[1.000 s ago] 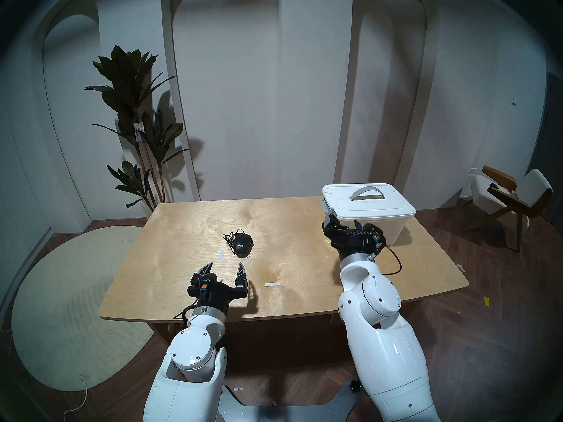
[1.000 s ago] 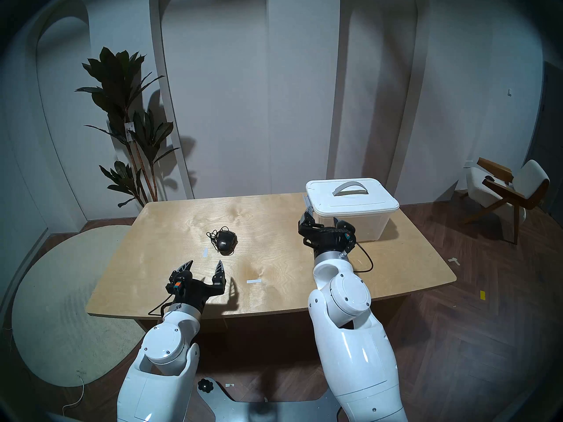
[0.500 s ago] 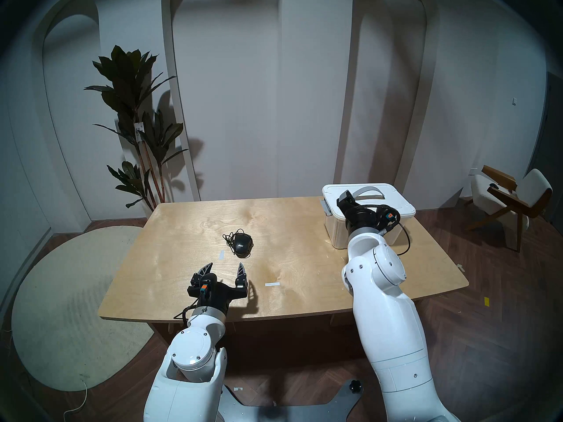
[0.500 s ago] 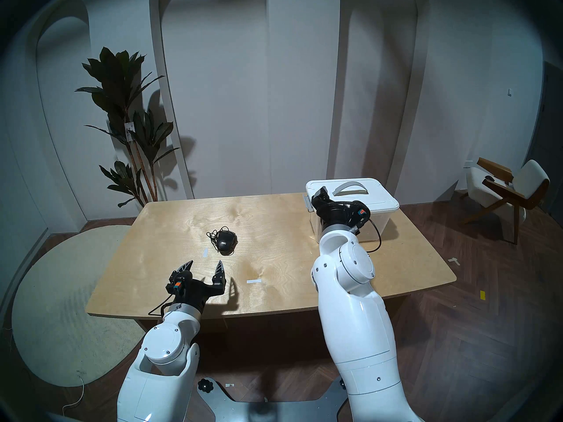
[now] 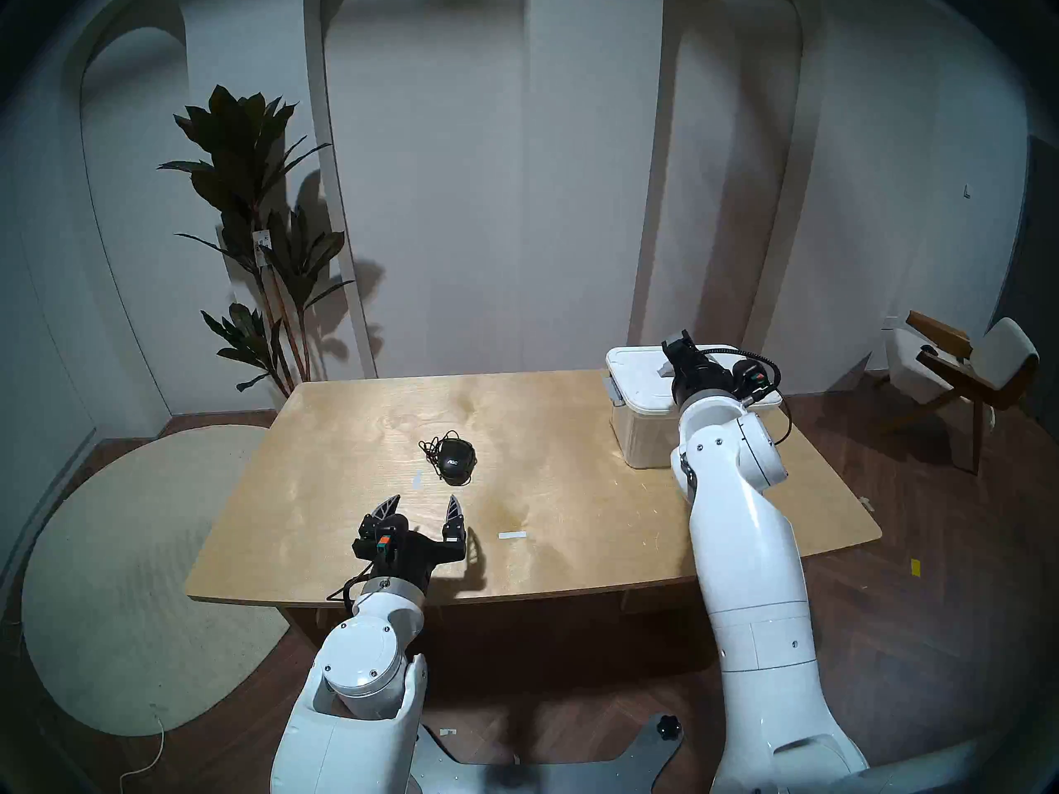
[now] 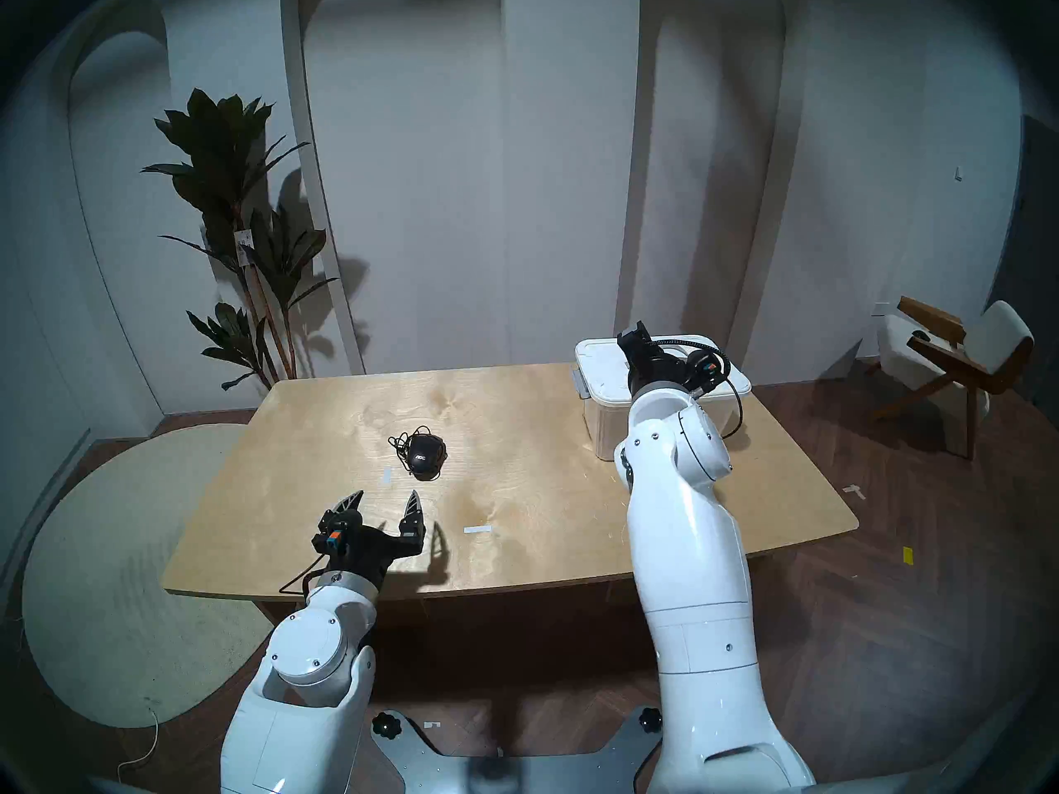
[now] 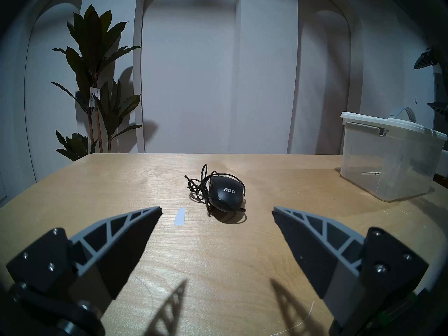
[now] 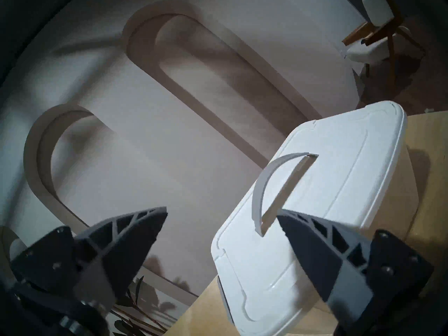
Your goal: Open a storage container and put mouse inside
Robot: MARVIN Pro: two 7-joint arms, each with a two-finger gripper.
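Hovering above the white lid of the storage container (image 5: 642, 426) at the right of the head view, the right gripper (image 8: 221, 216) has its fingers (image 8: 135, 228) spread wide and empty; in the wrist view one fingertip lies just beside the near end of the grey arched handle (image 8: 261, 182), the other out over bare wall. Closing from this offset would likely pinch only the handle's end or slide off it, and a pull there could tip or drag the light box toward the counter (image 5: 344, 489) edge. Its grey side latch (image 7: 363, 128) looks unclipped, though the far latch is hidden; if that one holds, lifting would raise the whole box.

The box's long axis runs left to right in the head view, with the handle along it. The mouse (image 5: 455, 460) lies mid-counter, well apart, its long axis running up and down the frame, cord bunched at its upper left. The left gripper (image 5: 423, 506) waits below it, fingers open, holding nothing.
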